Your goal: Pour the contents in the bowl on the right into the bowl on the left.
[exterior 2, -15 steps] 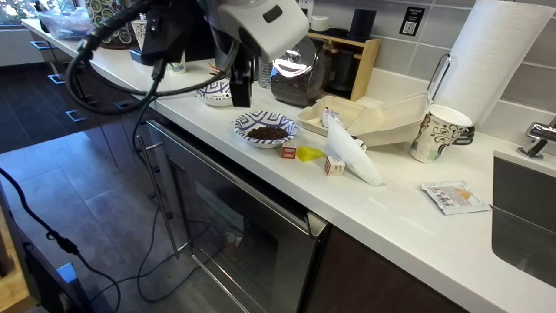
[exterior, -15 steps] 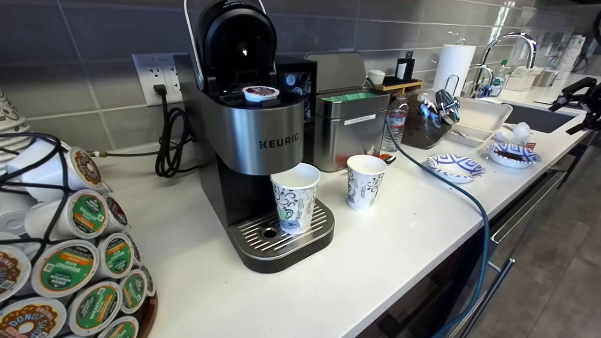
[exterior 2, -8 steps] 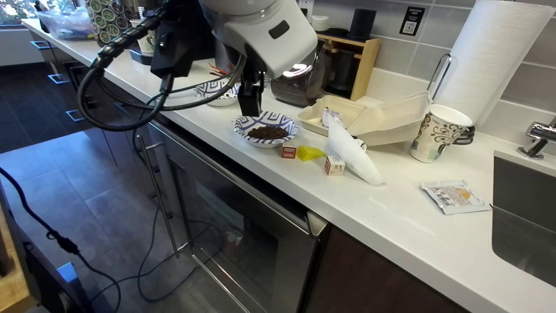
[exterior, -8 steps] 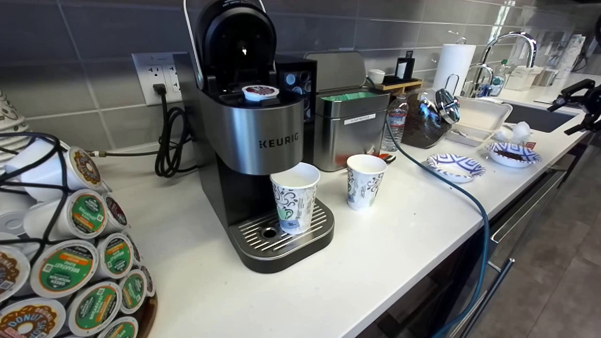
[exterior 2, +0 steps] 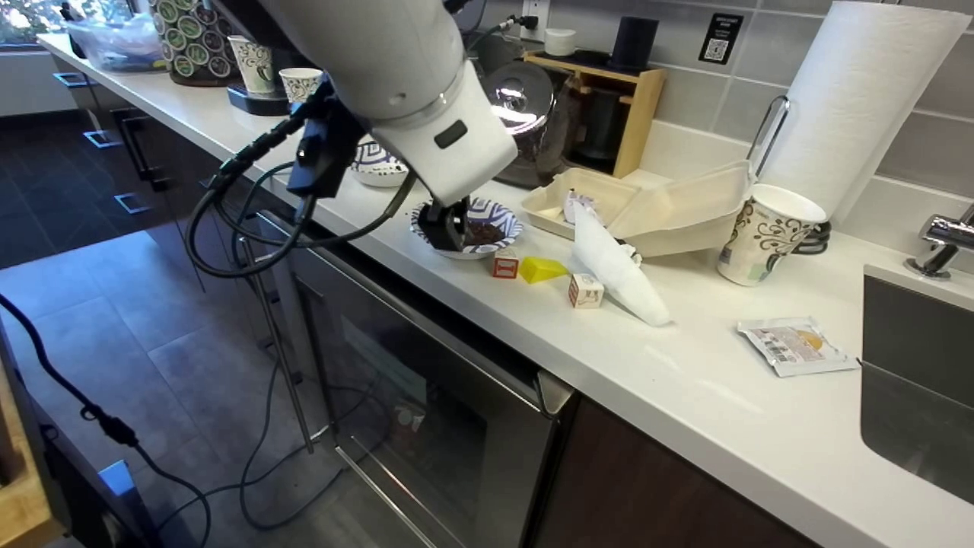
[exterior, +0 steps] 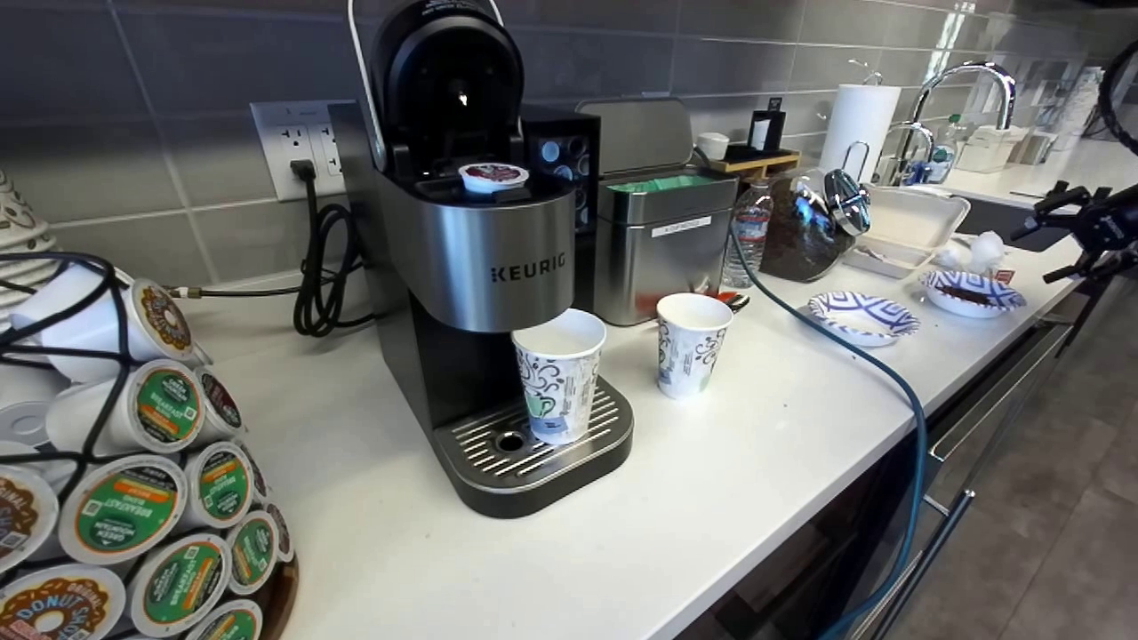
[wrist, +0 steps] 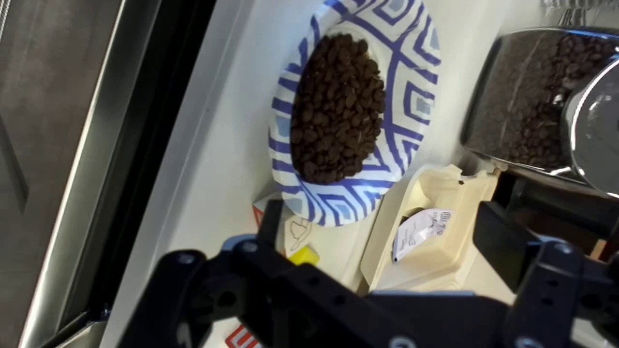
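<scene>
Claw (exterior: 1031,256): far right in an exterior view, your jaws standing apart.
Right bowl (exterior: 994,306): on the surface (exterior: 756,462), below-left of your claw.
Left bowl (exterior: 862,318): just left of it.
Arm (exterior 2: 411,91): upper middle in an exterior view, your claw partly hiding the right bowl.
Dark pieces (wrist: 336,111): upper middle of the wrist view, in the right bowl; your jaws spread below.

Bowl (wrist: 404,116) blue-on-white geometric; contents (wrist: 338,111) dark brown
</scene>
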`<state>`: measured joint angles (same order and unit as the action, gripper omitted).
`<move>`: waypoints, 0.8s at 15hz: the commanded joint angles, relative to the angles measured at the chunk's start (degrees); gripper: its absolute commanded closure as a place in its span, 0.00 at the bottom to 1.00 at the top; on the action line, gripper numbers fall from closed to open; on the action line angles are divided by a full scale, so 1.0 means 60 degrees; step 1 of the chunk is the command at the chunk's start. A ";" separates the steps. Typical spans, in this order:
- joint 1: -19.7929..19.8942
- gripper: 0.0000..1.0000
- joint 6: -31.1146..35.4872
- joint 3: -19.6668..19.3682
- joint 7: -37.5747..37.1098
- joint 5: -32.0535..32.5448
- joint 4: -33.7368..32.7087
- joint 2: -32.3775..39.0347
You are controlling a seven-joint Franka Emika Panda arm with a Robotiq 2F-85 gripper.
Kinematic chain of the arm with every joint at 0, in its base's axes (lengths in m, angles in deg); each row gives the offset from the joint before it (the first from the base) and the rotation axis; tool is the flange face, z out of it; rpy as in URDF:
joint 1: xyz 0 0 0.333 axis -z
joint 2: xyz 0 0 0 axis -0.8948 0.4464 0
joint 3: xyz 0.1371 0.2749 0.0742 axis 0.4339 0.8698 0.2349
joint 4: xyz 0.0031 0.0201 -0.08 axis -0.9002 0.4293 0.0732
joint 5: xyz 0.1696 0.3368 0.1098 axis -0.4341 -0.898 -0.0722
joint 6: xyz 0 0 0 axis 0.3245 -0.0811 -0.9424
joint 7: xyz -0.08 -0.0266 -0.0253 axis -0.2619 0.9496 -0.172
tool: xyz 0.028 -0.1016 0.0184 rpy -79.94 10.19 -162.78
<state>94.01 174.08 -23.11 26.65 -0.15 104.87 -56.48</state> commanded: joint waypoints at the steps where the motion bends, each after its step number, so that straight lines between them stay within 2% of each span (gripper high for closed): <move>1: 0.0030 0.00 0.0429 0.0027 0.0557 -0.0828 0.0115 0.0369; 9: 0.0053 0.13 0.0228 0.0044 0.0762 -0.1137 -0.0106 0.0965; 12: 0.0029 0.27 0.0199 0.0067 0.0766 -0.1084 -0.0148 0.1041</move>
<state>94.20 175.17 -22.98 29.82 -4.99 104.65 -51.36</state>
